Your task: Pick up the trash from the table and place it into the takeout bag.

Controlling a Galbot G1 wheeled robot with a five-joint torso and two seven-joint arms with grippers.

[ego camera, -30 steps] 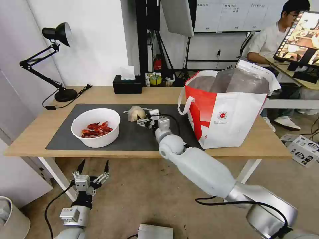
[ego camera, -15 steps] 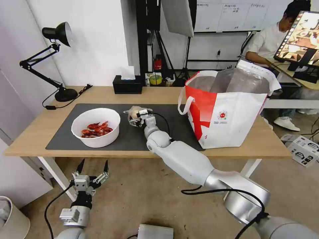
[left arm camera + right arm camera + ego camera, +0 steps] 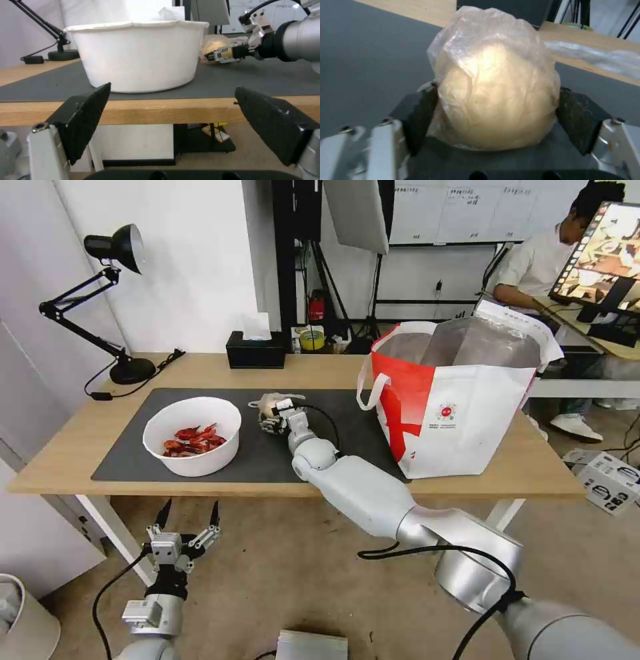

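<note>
Between tool pads: bagged bun, upright.

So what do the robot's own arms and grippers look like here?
Both arms are smooth silver-grey tubes with rounded joints and loose black cables. The left gripper has a small white block body and two pointed black fingers. The right gripper matches it.

1. You are looking at a lab or studio-style workroom, not a home.
2. Far behind the table stand black tripod stands and a hanging light panel.
3. On the far right wall hangs a whiteboard with printed sheets.
4. At the far right a monitor sits on a desk.
5. Cardboard boxes lie on the bare floor at right.
</note>
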